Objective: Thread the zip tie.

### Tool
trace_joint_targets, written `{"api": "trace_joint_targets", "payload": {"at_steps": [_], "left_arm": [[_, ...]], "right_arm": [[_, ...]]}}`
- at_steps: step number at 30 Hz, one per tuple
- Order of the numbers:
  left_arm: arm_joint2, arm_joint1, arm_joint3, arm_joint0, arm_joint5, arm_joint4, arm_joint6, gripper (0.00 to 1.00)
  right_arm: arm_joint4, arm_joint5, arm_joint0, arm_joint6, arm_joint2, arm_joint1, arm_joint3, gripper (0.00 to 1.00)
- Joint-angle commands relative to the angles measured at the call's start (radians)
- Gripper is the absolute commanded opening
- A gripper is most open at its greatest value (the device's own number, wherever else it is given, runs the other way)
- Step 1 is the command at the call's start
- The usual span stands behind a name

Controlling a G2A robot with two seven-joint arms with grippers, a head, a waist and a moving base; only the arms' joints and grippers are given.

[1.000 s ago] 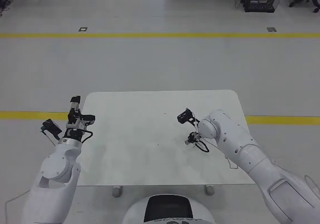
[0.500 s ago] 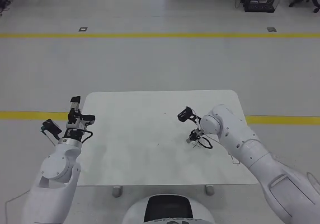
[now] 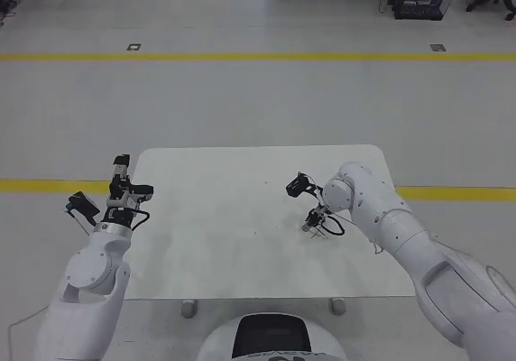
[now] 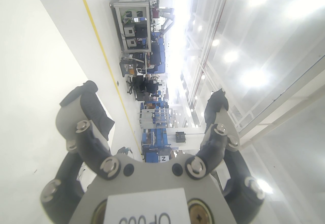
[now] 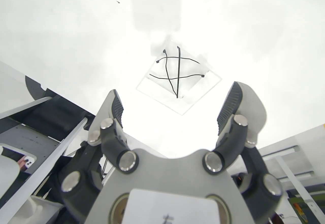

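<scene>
The right gripper (image 5: 172, 105) hung over the worktop (image 3: 240, 180) released, its ribbed fingers (image 5: 228, 103) spread wide with nothing between them. From above, it sat over the right half of the worktop, closer to the middle than to the right edge and roughly halfway between the far and near edges.

The zip ties (image 5: 178, 70) lay in a clear square tray (image 5: 165, 102) that rested flat on the white worktop. In the right wrist view the tray lay ahead of that gripper's fingertips and apart from them. About four thin black ties were there, lying loose and crossing one another near the middle of the tray. One ran straight and the others were slightly bowed, and small square heads showed at the ends of some of them. None looked threaded through its own head. No gripper touched the ties or the tray. The view from above did not make out the tray clearly enough to place it against the worktop's edges.

The left gripper (image 4: 152, 93) was released too, its dark fingertips (image 4: 88, 88) well apart and holding nothing. It pointed out toward the room, and from above it sat at the left edge of the worktop, near the far end of that edge, well apart from the right gripper.
</scene>
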Motion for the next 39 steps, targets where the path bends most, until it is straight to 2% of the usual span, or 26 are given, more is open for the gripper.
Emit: {"api": "trace_joint_targets", "payload": {"at_steps": [1,18,20,31,32,34,35,36,39], "left_arm": [[0.0,0.0,0.0,0.0,0.0,0.0,0.0,1.0],[0.0,0.0,0.0,0.0,0.0,0.0,0.0,1.0],[0.0,0.0,0.0,0.0,0.0,0.0,0.0,1.0],[0.0,0.0,0.0,0.0,0.0,0.0,0.0,1.0],[0.0,0.0,0.0,0.0,0.0,0.0,0.0,1.0],[0.0,0.0,0.0,0.0,0.0,0.0,0.0,1.0],[0.0,0.0,0.0,0.0,0.0,0.0,0.0,1.0],[0.0,0.0,0.0,0.0,0.0,0.0,0.0,1.0],[0.0,0.0,0.0,0.0,0.0,0.0,0.0,1.0]], "right_arm": [[0.0,0.0,-0.001,0.0,0.001,0.0,-0.001,1.0],[0.007,0.0,-0.018,-0.026,-0.003,0.003,-0.006,1.0],[-0.007,0.0,-0.029,-0.047,0.001,0.007,-0.018,1.0],[-0.033,0.0,-0.065,-0.014,0.044,0.044,-0.103,1.0],[-0.035,0.0,-0.069,-0.014,0.047,0.046,-0.104,0.93],[-0.035,0.0,-0.076,-0.015,0.052,0.049,-0.111,0.71],[-0.036,0.0,-0.079,-0.016,0.053,0.05,-0.114,0.56],[-0.037,0.0,-0.082,-0.018,0.054,0.051,-0.117,0.49],[-0.039,0.0,-0.089,-0.022,0.055,0.055,-0.126,0.44]]}}
